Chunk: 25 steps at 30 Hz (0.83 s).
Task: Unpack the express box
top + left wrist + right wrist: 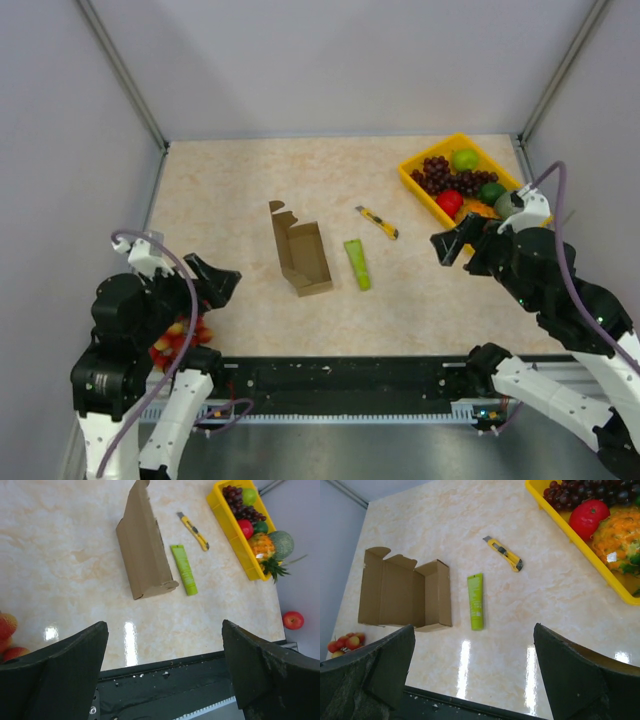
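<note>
The express box (301, 254) is a small brown carton lying open on the table's middle, lid flap raised along its left side; it also shows as the box (142, 555) and the box (404, 591), with an empty inside. Just right of it lies a green tube (357, 264), and beyond that a yellow utility knife (378, 222). My left gripper (222, 285) hangs open near the front left edge, well short of the box. My right gripper (450, 245) stands open at the right, nothing between its fingers.
A yellow tray (420, 192) of grapes, a red fruit and green fruits sits at the back right. A bunch of small red fruits (178, 340) lies by the left arm's base. A black rail (340, 378) runs along the near edge. Grey walls enclose the table.
</note>
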{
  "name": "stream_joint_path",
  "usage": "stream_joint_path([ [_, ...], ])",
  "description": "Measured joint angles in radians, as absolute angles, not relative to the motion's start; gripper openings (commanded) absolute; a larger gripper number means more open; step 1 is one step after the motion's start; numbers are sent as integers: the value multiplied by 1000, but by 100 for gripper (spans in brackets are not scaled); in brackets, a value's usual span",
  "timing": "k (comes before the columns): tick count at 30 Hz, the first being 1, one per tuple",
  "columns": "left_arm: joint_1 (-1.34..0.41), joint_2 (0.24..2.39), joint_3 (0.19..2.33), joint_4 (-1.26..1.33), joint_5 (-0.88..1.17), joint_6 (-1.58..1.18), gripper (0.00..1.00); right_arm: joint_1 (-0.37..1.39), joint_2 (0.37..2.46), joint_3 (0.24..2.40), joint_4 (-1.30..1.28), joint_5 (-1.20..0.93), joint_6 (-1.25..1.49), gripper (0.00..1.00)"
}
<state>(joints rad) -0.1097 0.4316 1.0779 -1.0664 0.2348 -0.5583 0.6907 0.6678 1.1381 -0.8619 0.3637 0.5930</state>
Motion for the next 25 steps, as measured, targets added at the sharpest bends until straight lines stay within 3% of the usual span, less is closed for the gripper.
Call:
stream_joint_path([
  [7,-110,447,1279,-1113,219,-478,99,691,631,1213,-943,368,599,99],
  [25,-110,426,1340,-1250,156,-438,99,691,637,1219,-982,341,615,99],
])
